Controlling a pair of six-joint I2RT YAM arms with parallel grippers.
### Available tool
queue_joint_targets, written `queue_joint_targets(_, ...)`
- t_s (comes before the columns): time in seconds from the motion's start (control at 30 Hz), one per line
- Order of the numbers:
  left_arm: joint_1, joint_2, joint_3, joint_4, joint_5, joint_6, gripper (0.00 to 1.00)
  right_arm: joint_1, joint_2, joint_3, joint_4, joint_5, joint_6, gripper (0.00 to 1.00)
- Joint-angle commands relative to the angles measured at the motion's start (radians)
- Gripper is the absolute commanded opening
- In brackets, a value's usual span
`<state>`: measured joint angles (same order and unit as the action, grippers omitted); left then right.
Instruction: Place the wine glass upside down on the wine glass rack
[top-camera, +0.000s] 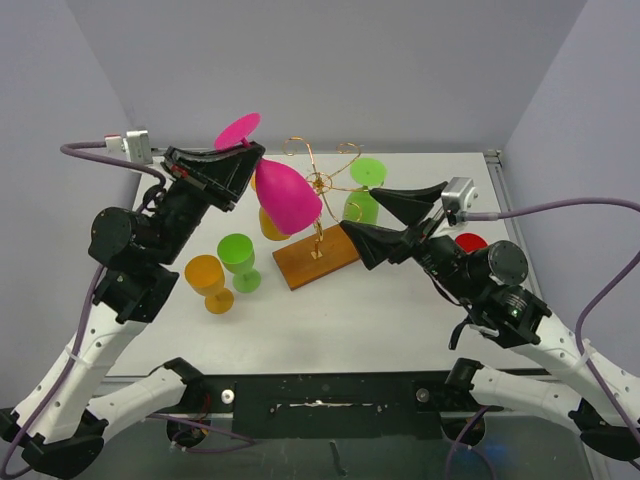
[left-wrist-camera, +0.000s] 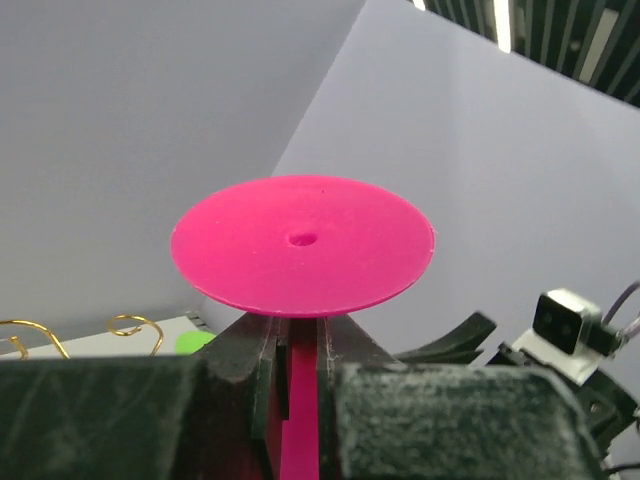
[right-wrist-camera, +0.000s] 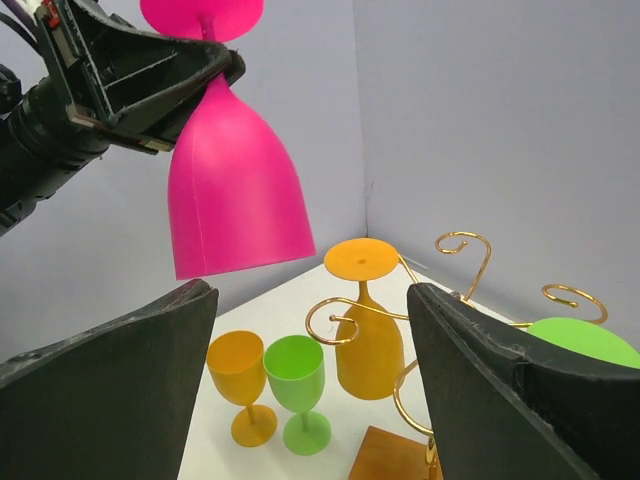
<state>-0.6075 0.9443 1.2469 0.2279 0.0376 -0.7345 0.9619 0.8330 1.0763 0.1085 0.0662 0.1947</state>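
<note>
The pink wine glass (top-camera: 288, 198) hangs upside down in the air, its round foot (left-wrist-camera: 302, 242) on top. My left gripper (top-camera: 245, 155) is shut on its stem (left-wrist-camera: 300, 400) just under the foot. The pink bowl (right-wrist-camera: 232, 180) is above and left of the wine glass rack (top-camera: 320, 183), gold wire on a brown wooden base (top-camera: 315, 256). My right gripper (top-camera: 362, 210) stands open beside the rack's right side, nothing between its fingers (right-wrist-camera: 130, 380). The rack's curled arms (right-wrist-camera: 460, 242) show in the right wrist view.
An orange glass (right-wrist-camera: 368, 340) and a green glass (top-camera: 360, 205) hang upside down on the rack. An upright orange glass (top-camera: 207, 280) and an upright green glass (top-camera: 238, 258) stand left of the base. Something red (top-camera: 470, 242) sits behind my right arm.
</note>
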Motion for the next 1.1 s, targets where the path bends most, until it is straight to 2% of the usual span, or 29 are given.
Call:
queue_joint_targets(0.0, 0.004, -0.037, 0.032, -0.108, 0.179, 0.260, 0.00, -0.005, -0.026, 0.075, -0.031, -0.006, -0.024, 0.78)
queue_joint_targets(0.2, 0.004, -0.084, -0.040, -0.156, 0.278, 0.429, 0.00, -0.006, 0.040, 0.169, -0.059, 0.018, 0.086, 0.78)
queue_joint_targets(0.3, 0.005, -0.096, -0.079, -0.143, 0.360, 0.452, 0.00, -0.005, 0.074, 0.215, -0.073, -0.002, 0.147, 0.78)
queue_joint_targets(0.5, 0.005, -0.132, -0.219, 0.035, 0.572, 0.470, 0.00, -0.005, 0.120, 0.238, -0.071, -0.134, 0.174, 0.76)
queue_joint_targets(0.87, 0.003, -0.160, -0.352, 0.122, 0.616, 0.598, 0.00, -0.005, 0.201, 0.266, -0.238, -0.104, 0.371, 0.71)
queue_joint_targets(0.97, 0.002, -0.162, -0.376, 0.138, 0.639, 0.621, 0.00, -0.007, 0.223, 0.267, -0.284, -0.111, 0.434, 0.67)
queue_joint_targets(1.07, 0.002, -0.165, -0.402, 0.164, 0.656, 0.631, 0.00, -0.007, 0.225, 0.244, -0.289, -0.110, 0.474, 0.58)
